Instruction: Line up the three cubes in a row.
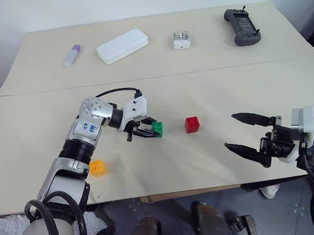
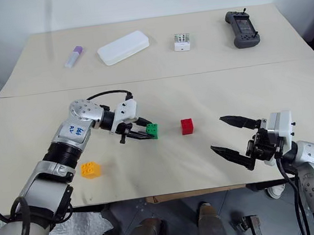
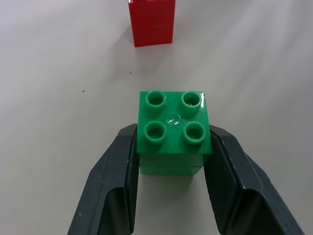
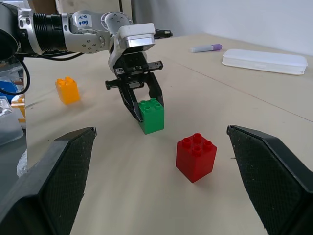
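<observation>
On the table [image 1: 211, 94], the left gripper [image 1: 147, 131] has its jaws clamped on the green cube [image 1: 158, 129] near the red cube [image 1: 192, 124], the right gripper [image 1: 248, 133] waits with jaws apart, and the orange cube [image 1: 98, 167] sits alone, not yet lined up.

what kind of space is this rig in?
Probably a lab or test room: plain beige table against a bare white wall, a handheld controller parked on it, toy cubes like the red cube as props.
</observation>
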You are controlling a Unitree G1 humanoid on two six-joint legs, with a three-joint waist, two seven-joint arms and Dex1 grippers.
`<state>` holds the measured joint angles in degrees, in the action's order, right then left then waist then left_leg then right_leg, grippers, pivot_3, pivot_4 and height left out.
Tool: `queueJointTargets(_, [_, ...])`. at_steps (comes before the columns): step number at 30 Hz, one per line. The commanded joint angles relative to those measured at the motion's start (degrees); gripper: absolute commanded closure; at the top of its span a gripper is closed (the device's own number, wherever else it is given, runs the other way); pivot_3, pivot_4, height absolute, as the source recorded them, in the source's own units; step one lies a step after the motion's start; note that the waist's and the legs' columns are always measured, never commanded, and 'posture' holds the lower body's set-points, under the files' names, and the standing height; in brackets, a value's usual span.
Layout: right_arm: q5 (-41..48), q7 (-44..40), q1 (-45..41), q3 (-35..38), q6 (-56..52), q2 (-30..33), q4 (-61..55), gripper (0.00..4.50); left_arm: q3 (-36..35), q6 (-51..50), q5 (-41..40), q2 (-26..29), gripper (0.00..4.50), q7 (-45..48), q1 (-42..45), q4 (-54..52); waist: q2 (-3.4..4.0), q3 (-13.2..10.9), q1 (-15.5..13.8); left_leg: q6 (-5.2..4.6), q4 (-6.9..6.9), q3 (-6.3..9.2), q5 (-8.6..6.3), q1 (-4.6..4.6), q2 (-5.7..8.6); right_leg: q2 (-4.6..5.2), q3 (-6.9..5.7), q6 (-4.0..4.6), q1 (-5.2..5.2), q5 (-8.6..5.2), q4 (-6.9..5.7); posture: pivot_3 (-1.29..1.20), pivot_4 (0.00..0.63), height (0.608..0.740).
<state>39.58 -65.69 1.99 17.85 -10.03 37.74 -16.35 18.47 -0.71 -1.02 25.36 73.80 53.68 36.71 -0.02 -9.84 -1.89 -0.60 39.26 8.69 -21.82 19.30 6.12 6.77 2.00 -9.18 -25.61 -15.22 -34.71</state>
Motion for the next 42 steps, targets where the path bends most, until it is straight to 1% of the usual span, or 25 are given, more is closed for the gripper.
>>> queueJointTargets(1, [0.95, -0.02, 0.52, -0.13, 0.39, -0.35, -2.41, 0.0, 0.3, -0.91, 0.89, -1.02, 3.01, 0.17, 1.15, -0.66, 0.0, 0.0, -0.04, 0.0, 0.0, 0.0, 0.0, 0.0, 0.0, 0.0, 0.0, 0.0, 0.0, 0.0, 0.0, 0.0, 0.15, 0.74])
queueJointTargets(3, [0.93, 0.08, 0.46, -0.48, 0.38, -0.46, -2.47, 0.0, 0.14, -0.64, 0.76, -1.14, 2.28, 0.73, 1.22, -0.78, 0.0, 0.0, -0.04, 0.0, 0.0, 0.0, 0.0, 0.0, 0.0, 0.0, 0.0, 0.0, 0.0, 0.0, -0.01, 0.0, 0.15, 0.74])
queueJointTargets(5, [0.74, 0.13, 0.09, -0.97, 0.51, -0.64, -2.23, 0.0, -0.7, -0.21, 1.15, -1.39, 1.75, -1.26, 1.79, -0.16, -0.02, -0.01, 0.04, 0.0, 0.0, 0.0, 0.0, 0.0, 0.0, -0.01, 0.0, 0.0, 0.0, 0.0, 0.0, 0.0, 0.15, 0.74])
queueJointTargets(7, [0.63, 0.14, -0.42, -1.45, 0.68, -0.72, -1.82, 0.0, -2.04, 0.95, 0.32, -1.51, 1.12, -1.74, 2.19, -0.16, -0.02, -0.01, 0.29, 0.0, 0.0, 0.0, 0.0, 0.0, -0.02, -0.02, 0.0, 0.0, 0.0, 0.0, 0.02, 0.0, 0.15, 0.74])
queueJointTargets(9, [0.55, 0.07, -0.96, -1.93, 0.81, -0.81, -1.41, 0.0, -3.7, 0.89, -1.35, -1.28, 0.49, -1.17, 2.39, -0.68, -0.03, -0.02, 0.38, 0.0, -0.01, 0.0, 0.0, 0.0, -0.03, -0.03, -0.01, 0.0, -0.02, 0.0, 0.02, 0.0, 0.15, 0.74])
queueJointTargets(10, [0.57, -0.1, -1.27, -2.13, 0.83, -0.83, -1.2, 0.0, -4.52, 0.46, -2.59, -0.57, 0.23, 0.55, 2.28, -1.4, -0.03, -0.02, 0.53, 0.0, -0.01, 0.0, 0.0, 0.0, -0.03, -0.02, -0.01, 0.0, -0.02, 0.0, 0.03, 0.0, 0.15, 0.74])
queueJointTargets(13, [0.71, -1.14, -3.18, -2.93, 0.7, -0.64, 0.27, 0.0, -8.53, -0.05, -7.73, 4.77, 0.23, 8.46, 1.29, -4.17, -0.06, -0.04, 1.05, 0.01, -0.02, -0.03, 0.0, 0.0, -0.08, -0.06, 0.0, 0.0, -0.05, 0.0, 0.01, 0.0, 0.15, 0.74])
queueJointTargets(16, [1.61, -2.98, -5.58, -3.81, -0.01, -0.51, 2.12, 0.0, -11.64, 2.05, -10.36, 9.23, 0.23, 12.17, -0.01, -4.46, -0.08, -0.05, 1.7, 0.04, -0.06, -0.02, -0.01, -0.02, -0.15, -0.11, 0.0, 0.01, -0.09, 0.0, -0.03, 0.0, 0.15, 0.74])
queueJointTargets(18, [2.26, -3.76, -7.36, -4.37, -0.42, -0.86, 3.23, 0.0, -14.17, 4.96, -12.03, 11.19, 0.23, 13.36, -1.27, -4.38, -0.07, -0.05, 1.75, 0.04, -0.06, -0.01, -0.01, -0.02, -0.13, -0.09, 0.0, 0.01, -0.08, 0.0, -0.01, 0.0, 0.15, 0.74])
queueJointTargets(19, [2.38, -4.13, -8.71, -5.16, -1.04, -0.96, 3.95, 0.0, -16.64, 6.69, -13.71, 12.24, 0.23, 13.62, -2.63, -4.62, -0.07, -0.05, 1.78, 0.04, -0.04, -0.01, -0.01, -0.02, -0.1, -0.06, 0.0, 0.01, -0.07, 0.0, -0.02, 0.0, 0.15, 0.74])
queueJointTargets(20, [2.17, -4.57, -10.46, -6.34, -1.42, -1.29, 4.88, 0.0, -19.98, 8.46, -15.64, 13.5, 0.23, 12.91, -4.79, -4.91, -0.08, -0.05, 1.96, 0.03, -0.04, 0.0, -0.01, -0.01, -0.07, -0.03, 0.0, 0.01, -0.07, 0.0, -0.01, 0.0, 0.15, 0.74])
queueJointTargets(22, [1.55, -5.63, -13.48, -8.28, -1.64, -1.97, 6.71, 0.0, -23.41, 8.52, -16.62, 16.69, 0.23, 11.33, -8.95, -5.73, -0.08, -0.05, 2.26, 0.03, -0.04, -0.01, -0.01, -0.03, -0.1, -0.04, 0.0, 0.01, -0.07, 0.0, -0.01, 0.0, 0.15, 0.74])
queueJointTargets(23, [0.84, -6.41, -15.1, -9.58, -0.79, -2.74, 7.24, 0.0, -25.52, 6.45, -17.4, 19.18, 0.1, 10.88, -12.72, -6.94, -0.08, -0.05, 2.51, 0.04, -0.06, 0.0, -0.02, -0.03, -0.16, -0.1, -0.01, 0.01, -0.1, -0.01, 0.0, 0.0, 0.15, 0.74])
queueJointTargets(25, [-0.54, -8.5, -17.7, -12.31, 0.79, -3.95, 7.99, 0.0, -30.96, 4.33, -19.36, 22.85, 0.1, 8.7, -20.68, -8.94, -0.07, -0.05, 2.62, 0.08, -0.1, 0.01, -0.04, -0.03, -0.22, -0.14, -0.07, 0.05, -0.17, -0.02, -0.02, 0.0, 0.15, 0.74])
queueJointTargets(26, [-1.03, -9.58, -18.64, -13.48, 1.19, -4.31, 8.28, 0.0, -33.35, 3.48, -20.08, 24.17, 0.1, 7.39, -24.27, -9.84, -0.07, -0.05, 3.3, 0.08, -0.13, -0.01, -0.04, -0.01, -0.21, -0.14, -0.09, 0.06, -0.26, -0.03, -0.05, 0.0, 0.15, 0.74])
queueJointTargets(28, [-1.92, -11.44, -20.44, -15.92, 1.89, -5.37, 8.65, 0.0, -38.87, 2.51, -21.11, 26.19, 0.1, 4.6, -32.73, -10.85, -0.07, -0.05, 3.48, 0.08, -0.15, 0.01, -0.07, -0.02, -0.15, -0.1, -0.1, 0.11, -0.41, -0.04, -0.21, 0.0, 0.15, 0.74])
queueJointTargets(31, [-2.17, -12.78, -22.72, -18.58, 1.89, -7.27, 8.69, 0.0, -46.55, 3.09, -22.58, 27.23, 0.1, 1.89, -43.94, -11.29, -0.08, -0.05, 3.47, 0.04, -0.15, -0.03, -0.12, -0.01, -0.13, -0.1, -0.13, 0.18, -0.5, -0.02, -0.25, 0.0, 0.15, 0.74])
queueJointTargets(36, [-2.25, -15.62, -24.35, -22.49, 1.43, -8.61, 7.19, 0.0, -54.66, 4.68, -22.88, 27.21, 0.1, 0.28, -59.05, -9.26, -0.08, -0.06, 2.74, 0.06, -0.12, -0.03, -0.13, 0.0, -0.14, -0.11, -0.16, 0.3, -0.48, 0.05, -0.25, 0.0, 0.15, 0.74])
queueJointTargets(39, [-2.13, -16.39, -24.44, -23.25, 1.35, -8.56, 6.66, 0.0, -57.28, 4.32, -24.71, 26.16, 0.1, 0.33, -64.24, -13.11, -0.09, -0.06, 1.74, 0.06, -0.12, -0.04, -0.15, -0.01, -0.16, -0.12, -0.17, 0.33, -0.46, 0.06, -0.23, 0.0, 0.15, 0.74])
queueJointTargets(41, [-2.01, -16.54, -24.59, -23.26, 1.15, -8.46, 6.76, 0.0, -57.64, 4.73, -25.3, 25.59, 0.1, 0.16, -65.95, -15.75, -0.1, -0.05, 1.1, 0.06, -0.11, -0.01, -0.16, -0.02, -0.16, -0.11, -0.18, 0.34, -0.39, 0.07, -0.19, 0.0, 0.15, 0.74])
queueJointTargets(42, [-1.96, -16.75, -24.57, -23.08, 1.18, -8.26, 6.92, 0.0, -57.32, 3.64, -26.18, 25.24, 0.1, 0.73, -67.37, -18.83, -0.1, -0.05, 0.81, 0.06, -0.11, -0.02, -0.16, -0.03, -0.16, -0.11, -0.18, 0.35, -0.38, 0.08, -0.18, 0.0, 0.15, 0.74])
